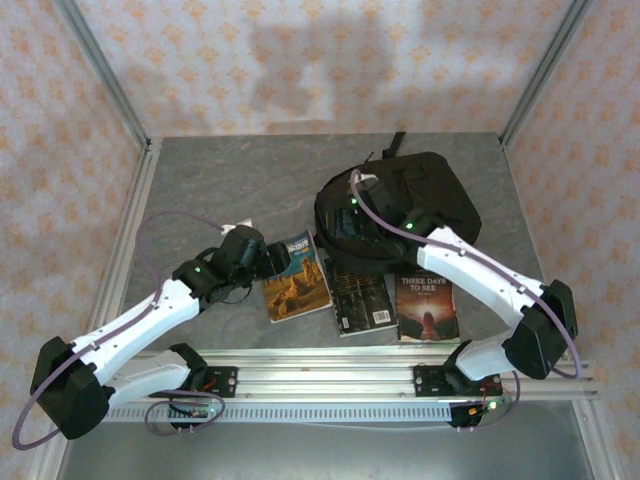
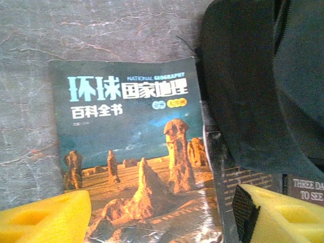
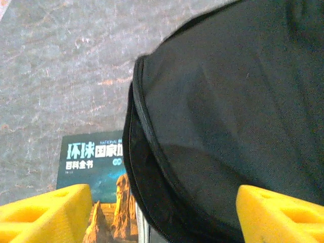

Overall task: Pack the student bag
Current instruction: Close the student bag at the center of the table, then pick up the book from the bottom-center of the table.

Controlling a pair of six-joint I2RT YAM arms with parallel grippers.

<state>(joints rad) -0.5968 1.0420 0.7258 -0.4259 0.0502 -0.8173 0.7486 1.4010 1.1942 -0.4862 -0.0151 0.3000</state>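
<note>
Lying beside student bag [image 1: 400,205], geography book [image 1: 296,277]

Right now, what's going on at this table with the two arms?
Two robot arms are packing a large black fabric backpack that lies at the far right of the grey table. Three paperback books lie flat in a row in front of it, none packed yet. The left gripper hangs open over the geography book with desert rock pillars on its cover. The right gripper hangs open over the backpack's near-left edge. Neither holds anything.
</note>
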